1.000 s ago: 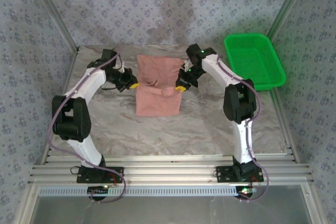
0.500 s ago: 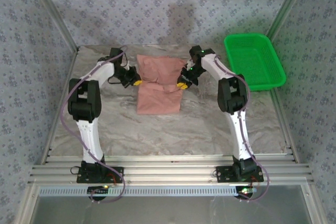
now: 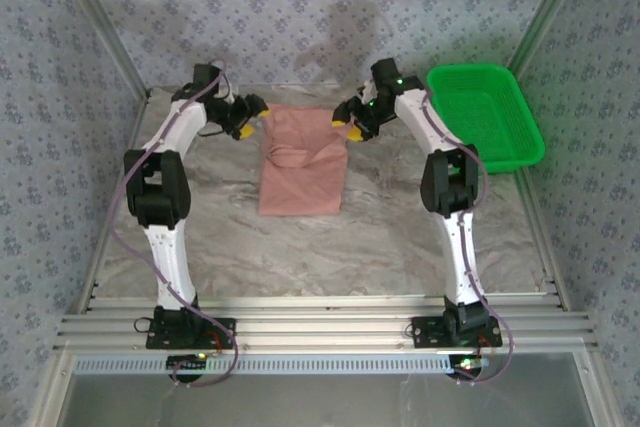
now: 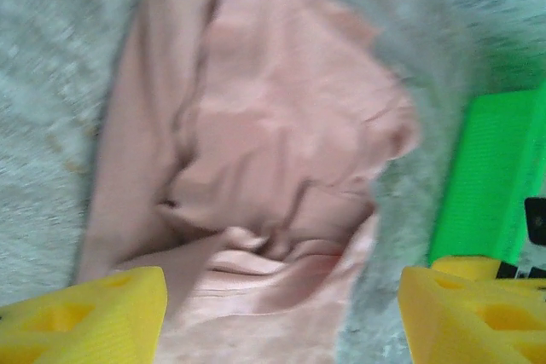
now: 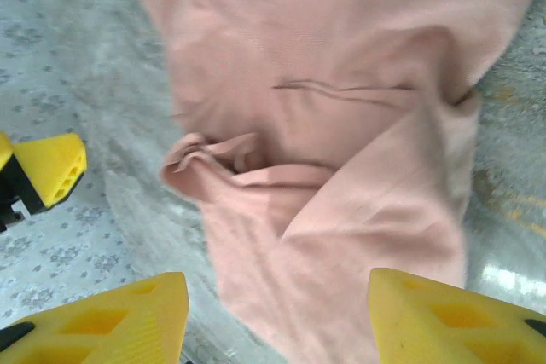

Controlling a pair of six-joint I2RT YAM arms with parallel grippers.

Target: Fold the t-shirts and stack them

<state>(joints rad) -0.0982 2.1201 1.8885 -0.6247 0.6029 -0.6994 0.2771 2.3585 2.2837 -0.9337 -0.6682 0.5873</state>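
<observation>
t-shirt [image 3: 303, 162]: salmon-pink, folded into a narrow strip running near to far, at the far middle of the desk [image 3: 400, 237], well apart from the green basket [image 3: 485, 107].
left end effector [image 3: 250, 117]: jaws spread wide, holding nothing, just beside the strip's far left corner.
right end effector [image 3: 347, 127]: jaws apart and empty, at the far right corner.
handling: soft, light and limp; likely to sag, and the rumpled far layers may slip open.
where to hold: pinch all layers at two matching corners, one per side, keeping the edge taut.
</observation>
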